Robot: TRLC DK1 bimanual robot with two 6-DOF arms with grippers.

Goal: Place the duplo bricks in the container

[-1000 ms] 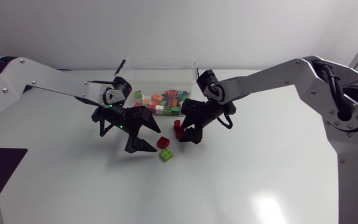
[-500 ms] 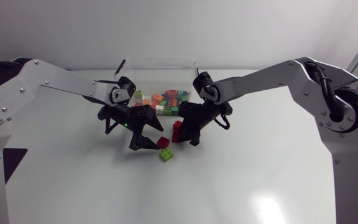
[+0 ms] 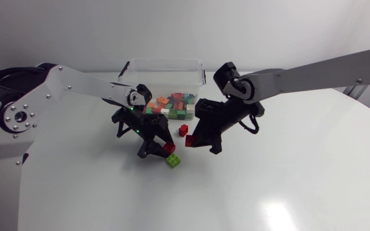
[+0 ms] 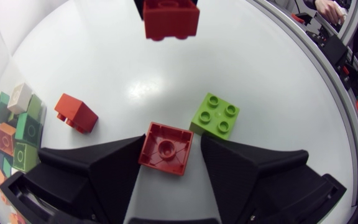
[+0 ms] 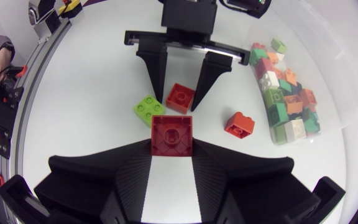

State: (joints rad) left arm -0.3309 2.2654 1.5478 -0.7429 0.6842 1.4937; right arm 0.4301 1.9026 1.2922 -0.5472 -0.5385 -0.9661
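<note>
White table (image 3: 268, 183), bricks (image 3: 172, 102) in container (image 3: 164, 64)

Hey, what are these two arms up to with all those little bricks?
Two robot arms are moving toy bricks from the table into the clear container, which already holds many. The right hand is shut on a red brick. The left hand is open, its fingers on either side of a second red brick lying on the table. A green brick sits right beside that one, and a third red brick lies loose nearer the container.
</note>
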